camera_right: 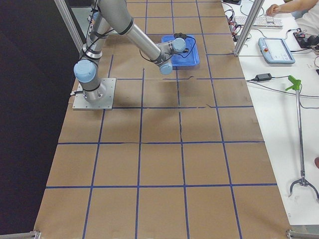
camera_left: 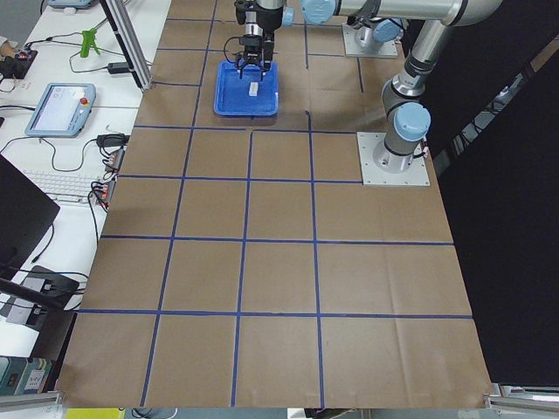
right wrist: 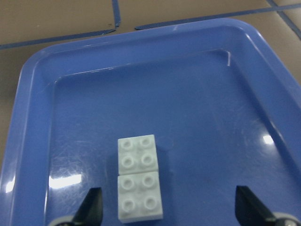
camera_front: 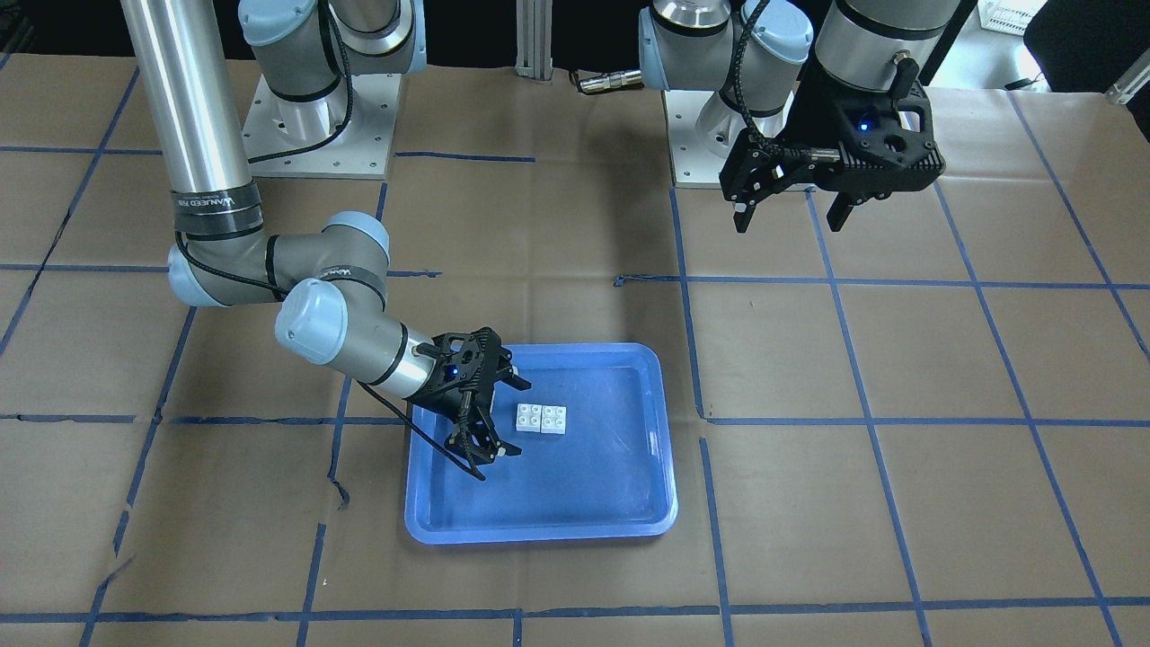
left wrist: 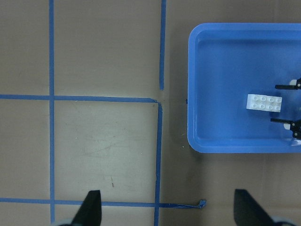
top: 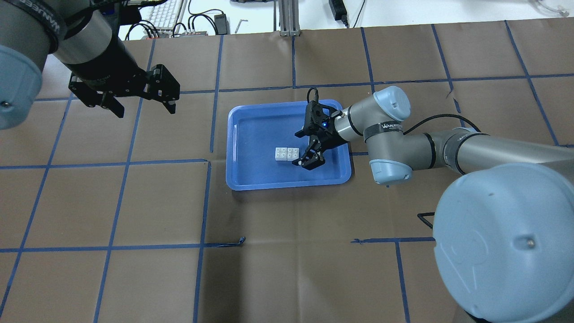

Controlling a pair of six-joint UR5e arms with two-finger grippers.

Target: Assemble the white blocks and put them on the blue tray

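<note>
The two white blocks [camera_front: 542, 420] lie side by side, touching, on the floor of the blue tray [camera_front: 629, 521]. They also show in the overhead view [top: 286, 154], the left wrist view [left wrist: 265, 102] and the right wrist view [right wrist: 139, 183]. My right gripper [camera_front: 512, 415] is open and empty, low over the tray, right beside the blocks; it also shows in the overhead view [top: 297, 149]. My left gripper [top: 144, 110] is open and empty, raised high over the table away from the tray; it also shows in the front view [camera_front: 791, 220].
The tray [top: 242, 179] sits on brown paper marked with blue tape lines. The arms' base plates [camera_front: 323, 126] stand at the robot's side. A keyboard and cables [top: 170, 18] lie beyond the far edge.
</note>
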